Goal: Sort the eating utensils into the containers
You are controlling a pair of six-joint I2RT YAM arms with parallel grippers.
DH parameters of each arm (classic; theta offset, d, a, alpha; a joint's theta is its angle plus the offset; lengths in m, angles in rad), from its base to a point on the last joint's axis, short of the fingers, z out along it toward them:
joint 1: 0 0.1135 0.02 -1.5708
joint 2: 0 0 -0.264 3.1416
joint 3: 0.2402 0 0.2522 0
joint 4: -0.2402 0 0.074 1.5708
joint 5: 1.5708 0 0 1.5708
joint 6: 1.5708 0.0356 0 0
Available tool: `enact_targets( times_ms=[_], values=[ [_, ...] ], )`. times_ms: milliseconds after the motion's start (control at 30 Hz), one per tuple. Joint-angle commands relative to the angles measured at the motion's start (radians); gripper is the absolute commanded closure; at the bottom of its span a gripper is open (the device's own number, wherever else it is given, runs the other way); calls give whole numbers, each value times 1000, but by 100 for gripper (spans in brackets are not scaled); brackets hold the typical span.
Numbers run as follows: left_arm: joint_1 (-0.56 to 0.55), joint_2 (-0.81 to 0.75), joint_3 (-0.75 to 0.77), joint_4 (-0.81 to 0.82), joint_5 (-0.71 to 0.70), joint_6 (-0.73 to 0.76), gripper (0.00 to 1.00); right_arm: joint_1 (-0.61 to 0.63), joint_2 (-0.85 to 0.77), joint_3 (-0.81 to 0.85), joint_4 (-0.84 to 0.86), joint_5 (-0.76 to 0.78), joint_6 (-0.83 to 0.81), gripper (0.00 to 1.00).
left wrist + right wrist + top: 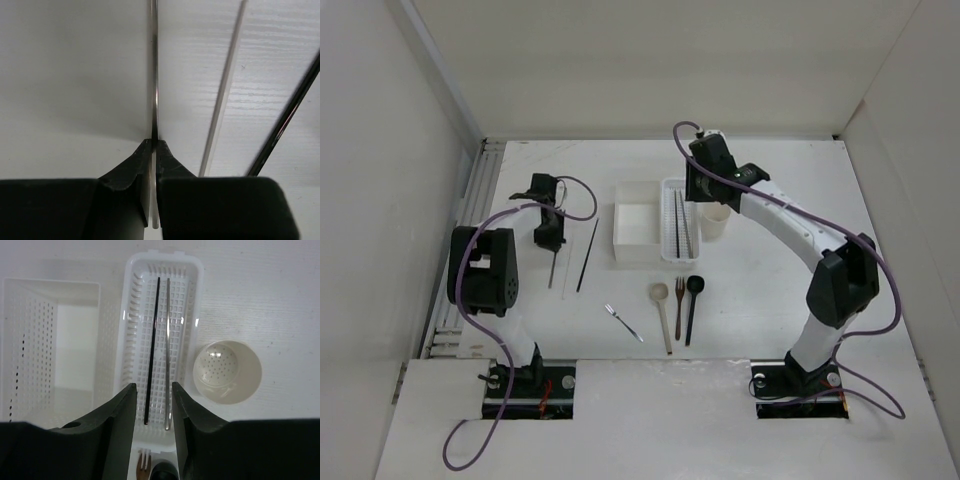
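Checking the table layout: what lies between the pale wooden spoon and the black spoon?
Only the brown wooden fork lies there; the top external view shows it.

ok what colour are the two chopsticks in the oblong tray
One black chopstick, one silvery chopstick; clearest in the right wrist view.

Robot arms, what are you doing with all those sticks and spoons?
They are sorting them. The left gripper is shut on a silver chopstick, with a pale chopstick and a dark chopstick lying beside it on the table. The right gripper hangs open over the perforated tray, which holds two chopsticks. The spoons and forks lie on the table; the box and cup look empty.
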Motion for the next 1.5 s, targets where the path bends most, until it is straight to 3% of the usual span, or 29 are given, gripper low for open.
enact_targets(
  times_ms=[0,100,133,200,233,267,467,567,767,1033,1067,1133,1167,1267,1333,1367,1467],
  values=[
    [58,-58,77,-52,85,-4,100,9,-68,1,64,-10,-33,60],
    [70,-127,235,-77,114,-27,100,21,-117,-24,170,-102,-89,55],
    [70,-141,325,-77,137,-27,100,21,-136,-53,211,-136,-105,43],
    [70,-175,407,-66,163,-59,100,33,-188,-86,369,-241,-166,32],
    [61,-184,442,-57,197,-82,100,65,-199,-97,411,-321,-178,19],
    [61,-193,499,-46,216,-93,100,81,-199,-87,440,-349,-191,13],
    [-25,-204,637,-1,377,-229,100,148,-69,169,473,-620,-263,9],
    [-66,-183,676,-1,423,-308,100,148,22,246,482,-644,-191,11],
    [-164,-183,706,8,363,-317,100,158,122,340,500,-681,-70,19],
    [-200,-164,736,8,352,-317,100,158,96,271,500,-520,-16,35],
    [-200,-164,746,8,352,-328,100,158,85,257,500,-509,-16,45],
    [-209,-164,746,8,352,-328,100,158,85,248,500,-498,-5,55],
    [-209,-164,746,8,361,-337,100,158,85,248,500,-498,-5,70],
    [-209,-164,725,8,372,-346,100,158,85,248,500,-489,21,98],
    [-220,-164,716,8,372,-346,100,158,85,234,500,-475,33,100],
    [-229,-164,716,8,372,-334,95,158,74,234,500,-451,33,100],
    [-229,-155,716,-4,352,-323,31,158,25,182,491,-379,33,100]
  ],
)
